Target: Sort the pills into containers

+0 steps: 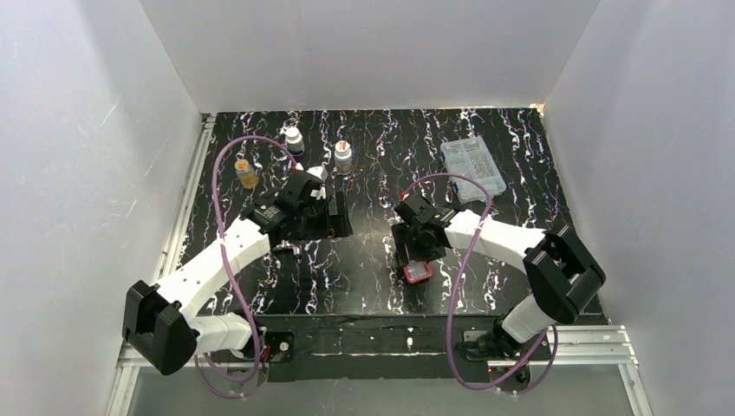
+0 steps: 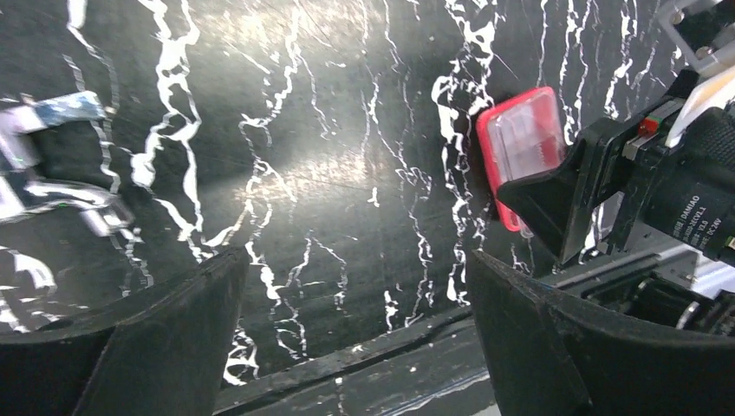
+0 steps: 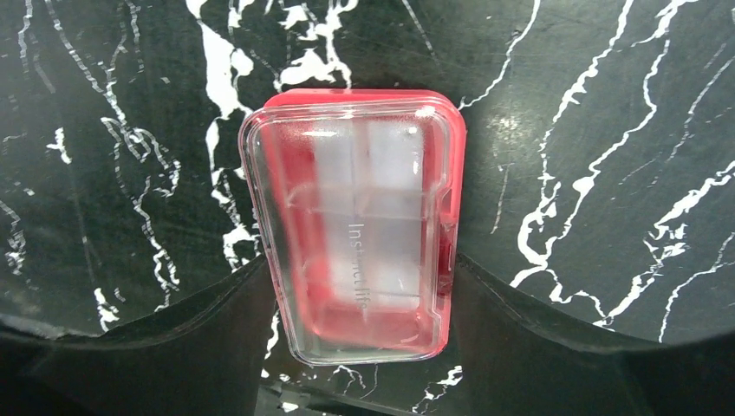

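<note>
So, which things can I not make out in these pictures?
- Right wrist view: whether the red pill case holds any pills; glare on its clear lid hides the compartments.
- Right wrist view: whether the right gripper touches the case; the edges blend together.
- Top view: what the bottles and the clear box contain; they are too small.
- Left wrist view: the case's lower corner; a finger of the right gripper covers it.

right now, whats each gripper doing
left gripper: open, jaws wide apart, nothing between them
right gripper: closed on the red pill case, which lies flat on the table
</note>
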Robot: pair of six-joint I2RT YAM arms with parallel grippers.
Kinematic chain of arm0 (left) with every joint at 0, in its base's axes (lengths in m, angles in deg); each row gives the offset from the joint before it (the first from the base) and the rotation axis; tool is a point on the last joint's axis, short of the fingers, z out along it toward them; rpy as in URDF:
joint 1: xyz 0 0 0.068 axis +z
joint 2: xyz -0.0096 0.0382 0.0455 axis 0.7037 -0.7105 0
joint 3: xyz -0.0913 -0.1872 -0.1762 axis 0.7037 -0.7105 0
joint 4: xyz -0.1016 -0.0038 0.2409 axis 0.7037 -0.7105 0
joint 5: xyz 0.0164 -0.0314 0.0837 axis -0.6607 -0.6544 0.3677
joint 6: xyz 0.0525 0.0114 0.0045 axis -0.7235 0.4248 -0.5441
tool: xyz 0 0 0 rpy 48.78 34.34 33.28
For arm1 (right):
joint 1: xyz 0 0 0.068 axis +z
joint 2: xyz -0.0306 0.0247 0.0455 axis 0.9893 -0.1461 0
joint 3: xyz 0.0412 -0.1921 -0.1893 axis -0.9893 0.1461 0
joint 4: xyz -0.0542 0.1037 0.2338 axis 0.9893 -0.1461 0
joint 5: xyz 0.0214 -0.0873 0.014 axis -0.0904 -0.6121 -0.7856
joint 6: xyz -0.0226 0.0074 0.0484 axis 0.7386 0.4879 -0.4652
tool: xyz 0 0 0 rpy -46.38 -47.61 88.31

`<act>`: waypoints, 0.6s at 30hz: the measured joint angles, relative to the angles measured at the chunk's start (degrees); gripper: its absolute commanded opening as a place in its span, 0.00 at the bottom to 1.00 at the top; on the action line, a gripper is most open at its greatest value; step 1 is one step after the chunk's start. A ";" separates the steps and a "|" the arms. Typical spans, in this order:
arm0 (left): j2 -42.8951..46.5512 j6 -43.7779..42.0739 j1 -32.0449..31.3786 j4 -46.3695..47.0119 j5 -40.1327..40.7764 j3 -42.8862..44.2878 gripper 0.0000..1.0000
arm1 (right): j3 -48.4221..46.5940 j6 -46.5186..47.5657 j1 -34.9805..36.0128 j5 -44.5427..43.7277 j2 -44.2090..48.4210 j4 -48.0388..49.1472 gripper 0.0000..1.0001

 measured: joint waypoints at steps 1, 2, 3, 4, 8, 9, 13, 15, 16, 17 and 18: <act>0.00 0.65 0.00 0.67 -1.06 -0.93 0.90 | -0.05 0.05 0.00 0.58 0.24 0.01 0.46; 0.00 1.23 0.00 1.20 -2.02 -1.78 0.89 | -0.11 0.08 0.00 1.15 0.49 0.02 0.46; 0.00 1.75 0.00 1.75 -2.89 -2.61 0.87 | -0.15 0.09 -0.02 1.70 0.74 0.04 0.46; 0.00 2.27 0.00 2.41 -3.70 -3.42 0.85 | -0.18 0.09 -0.08 2.42 1.05 0.07 0.46; -0.08 4.23 0.00 5.12 -6.59 -6.16 0.78 | -0.22 0.05 -0.95 5.70 1.95 0.86 0.46; -0.21 4.79 0.00 6.11 -7.41 -6.83 0.77 | -0.22 -0.02 -1.37 6.72 2.06 1.22 0.46; -1.74 6.66 0.00 9.74 -9.89 -9.18 0.72 | 0.46 -1.08 -4.10 11.58 2.13 3.57 0.46; -3.19 7.25 0.00 11.16 -10.72 -10.05 0.71 | 1.56 -1.99 -5.53 13.86 2.24 5.23 0.46; -4.11 7.50 0.00 12.00 -11.11 -10.44 0.71 | 2.24 -2.61 -6.14 14.90 2.28 5.91 0.47; -5.02 7.67 0.00 12.82 -11.44 -10.79 0.71 | 2.90 -3.27 -6.70 15.84 2.29 6.44 0.47; -5.95 7.88 0.00 13.48 -11.77 -11.04 0.70 | 3.44 -3.96 -7.14 16.54 2.29 6.87 0.47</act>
